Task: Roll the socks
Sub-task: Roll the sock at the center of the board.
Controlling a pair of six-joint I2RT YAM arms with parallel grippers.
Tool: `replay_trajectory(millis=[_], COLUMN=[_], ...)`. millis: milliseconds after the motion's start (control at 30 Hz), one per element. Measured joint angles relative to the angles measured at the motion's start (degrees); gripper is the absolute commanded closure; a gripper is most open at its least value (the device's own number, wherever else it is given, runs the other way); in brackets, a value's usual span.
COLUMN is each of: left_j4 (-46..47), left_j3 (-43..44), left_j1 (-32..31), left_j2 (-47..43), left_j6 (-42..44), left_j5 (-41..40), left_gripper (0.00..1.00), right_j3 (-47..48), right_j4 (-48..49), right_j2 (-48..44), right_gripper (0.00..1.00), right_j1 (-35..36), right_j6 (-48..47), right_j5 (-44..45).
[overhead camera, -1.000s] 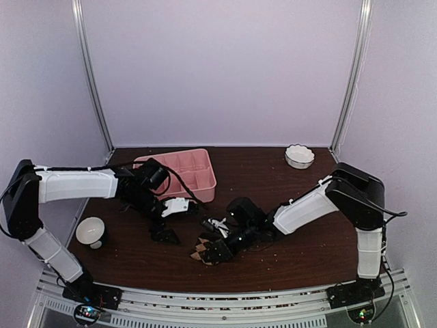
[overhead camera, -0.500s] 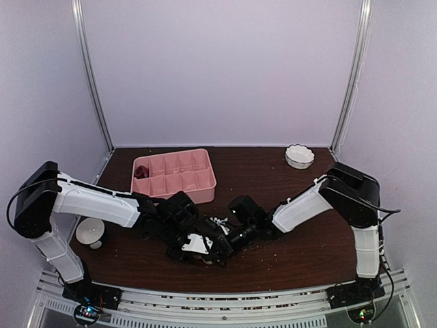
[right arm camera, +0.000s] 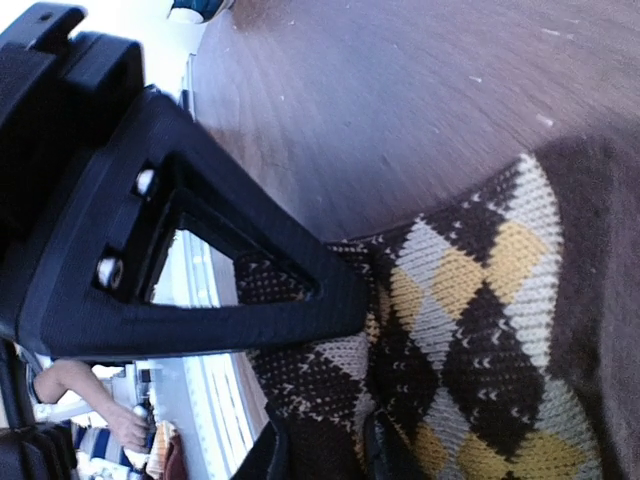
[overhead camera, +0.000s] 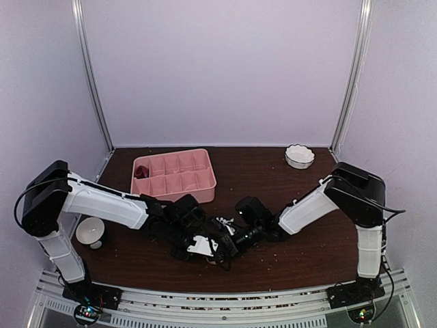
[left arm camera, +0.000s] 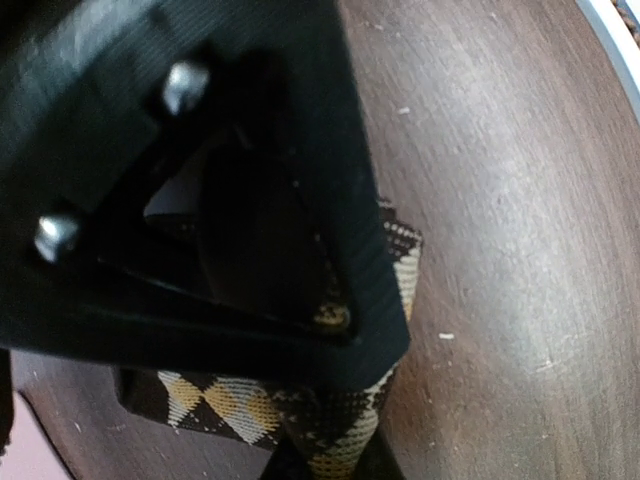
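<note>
Two grippers meet low over the near centre of the dark wooden table (overhead camera: 273, 178). The left gripper (overhead camera: 213, 247) reaches in from the left and the right gripper (overhead camera: 231, 239) from the right, with their tips just beside each other. Under both lies the checkered sock (right arm camera: 470, 300), knitted in a brown, tan and cream diamond pattern, resting on the table surface. From above it is almost wholly covered by the two tools. In the left wrist view, a black triangular finger (left arm camera: 335, 150) lies across the sock, whose fabric shows below and to the right of it. In the right wrist view, a similar finger (right arm camera: 250, 320) overlaps the sock's left edge. Each wrist view shows both fingertips at its bottom edge, with sock fabric pinched between them. The pink divided tray (overhead camera: 181, 195) stands behind the left gripper, apart from the sock. A magenta bundle (overhead camera: 141, 171), too small to identify, sits in a compartment at its left end. A white scalloped bowl (overhead camera: 299, 156) stands at the far right, and a small white cup (overhead camera: 90, 231) at the near left.
</note>
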Motion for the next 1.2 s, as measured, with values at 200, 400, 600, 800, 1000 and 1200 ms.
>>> replay_trajectory(millis=[200, 400, 600, 800, 1000, 1200], left_j4=[-5.03, -11.69, -16.83, -21.79, -24.20, -27.61], left_j3=[7.76, 14.56, 19.52, 23.91, 25.53, 27.89], left_j1=[1.92, 5.14, 6.73, 8.85, 9.92, 11.02], left_j2=[5.70, 11.19, 15.10, 18.91, 20.68, 23.28], left_j6=[-1.90, -3.19, -4.52, -5.03, -5.25, -5.86], left_j5=[6.05, 14.86, 19.80, 25.44, 28.76, 32.74], left_gripper=[0.98, 0.98, 0.99, 0.99, 0.98, 0.98], right_j3=[-9.09, -17.44, -23.76, -32.22, -37.16, -36.09], right_j4=[1.75, 6.45, 7.63, 1.27, 2.25, 5.29], right_j2=[-8.96, -16.61, -23.54, -36.41, -42.07, -40.85], right_gripper=[0.49, 0.00, 0.00, 0.00, 0.00, 0.08], right_j1=[0.04, 0.13, 0.66, 0.68, 0.17, 7.61], right_j6=[-1.16, -2.56, -4.48, -5.97, -6.25, -18.99], right_j5=[8.44, 15.63, 25.88, 42.18, 49.90, 50.31])
